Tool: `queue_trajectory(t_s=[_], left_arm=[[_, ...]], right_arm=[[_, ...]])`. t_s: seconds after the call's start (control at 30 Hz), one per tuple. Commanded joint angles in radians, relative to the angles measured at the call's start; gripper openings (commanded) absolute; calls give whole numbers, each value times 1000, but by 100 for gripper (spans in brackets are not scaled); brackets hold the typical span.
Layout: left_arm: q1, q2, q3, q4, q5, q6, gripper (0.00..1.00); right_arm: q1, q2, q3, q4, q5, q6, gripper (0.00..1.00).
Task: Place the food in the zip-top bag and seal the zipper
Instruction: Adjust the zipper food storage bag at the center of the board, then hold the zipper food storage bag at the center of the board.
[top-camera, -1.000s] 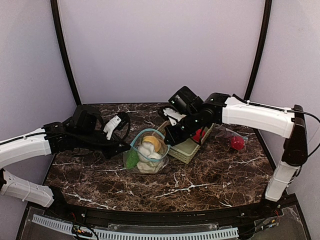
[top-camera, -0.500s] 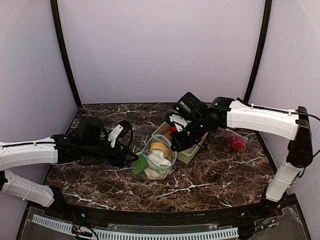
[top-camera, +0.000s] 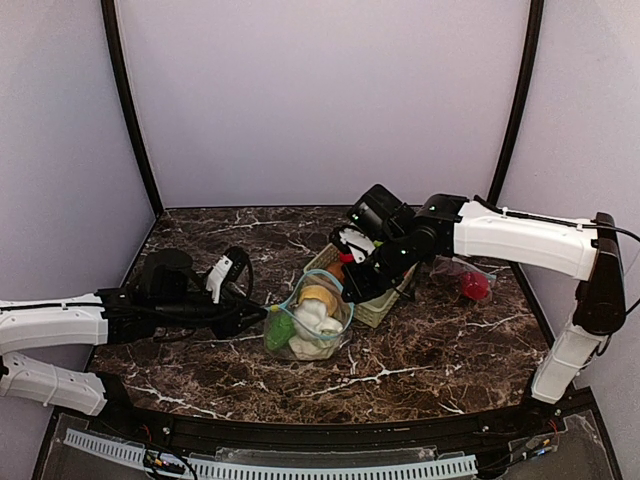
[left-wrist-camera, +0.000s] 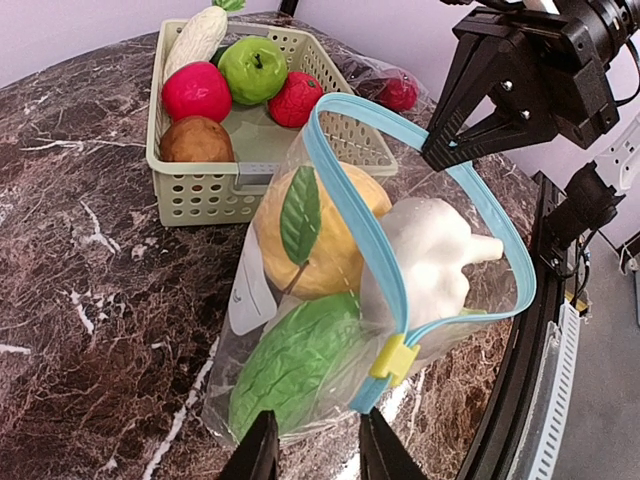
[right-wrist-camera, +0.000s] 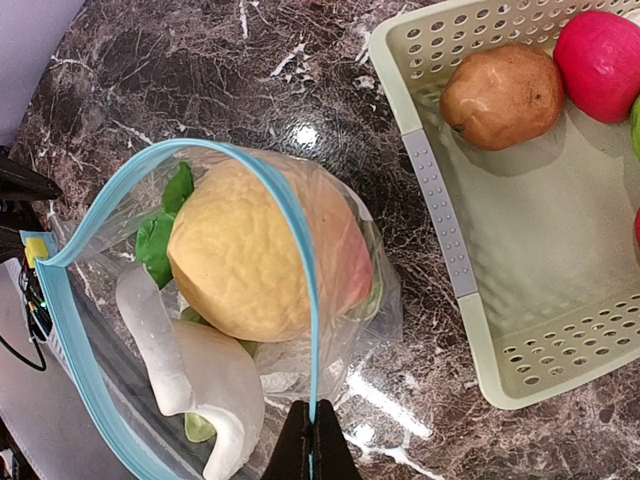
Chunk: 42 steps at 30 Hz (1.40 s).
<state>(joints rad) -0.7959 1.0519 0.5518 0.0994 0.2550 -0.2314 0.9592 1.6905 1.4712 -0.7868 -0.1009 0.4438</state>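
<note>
Zip-top bag of clear plastic with blue track (left-wrist-camera: 250, 290) is standing mid-tabletop (top-camera: 420, 350), mouth gaping. It is holding three: yellow leafed fruit (left-wrist-camera: 330, 250), white cauliflower (left-wrist-camera: 430, 250), green leafy vegetable (left-wrist-camera: 295, 365).

- Five toy foods (left-wrist-camera: 252, 68) are lying in the pale green lattice basket (left-wrist-camera: 200, 200) toward the far edge.
- One red piece (top-camera: 475, 286) is lying near the right edge.
- Right pincer (right-wrist-camera: 311, 440) is pinching the blue rim, pressed together.
- Left pincer (left-wrist-camera: 315, 455) is hanging partly spread, just short of the yellow slider (left-wrist-camera: 395, 358).

Risks: rim slipping free and mouth collapsing; bag tipping and fruit rolling out; slider getting missed.

The left end effector (left-wrist-camera: 315, 440) has released the zip-top bag (left-wrist-camera: 345, 195) and drawn back.
</note>
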Motion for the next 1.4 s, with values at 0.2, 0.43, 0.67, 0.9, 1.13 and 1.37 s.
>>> queue_trajectory(t_s=[0.2,0.43,0.67,0.9,1.13,1.37], left_arm=[[-1,3,-8,65,73,3,24],[-2,29,13,78,92,7,19],[-2,42,20,89,107,0,19],[-2,44,22,96,112,0,15],[-2,39,17,97,119,1,1],[-2,21,10,94,117,9,1]], right_arm=[[-10,1,-2,11,-6,7,0],[-10,2,-6,10,-10,7,0],[-11,5,-8,9,-13,4,0],[-14,6,-9,9,-14,5,0],[-13,-1,-12,9,-10,7,0],[-11,-60,20,10,42,-54,38]])
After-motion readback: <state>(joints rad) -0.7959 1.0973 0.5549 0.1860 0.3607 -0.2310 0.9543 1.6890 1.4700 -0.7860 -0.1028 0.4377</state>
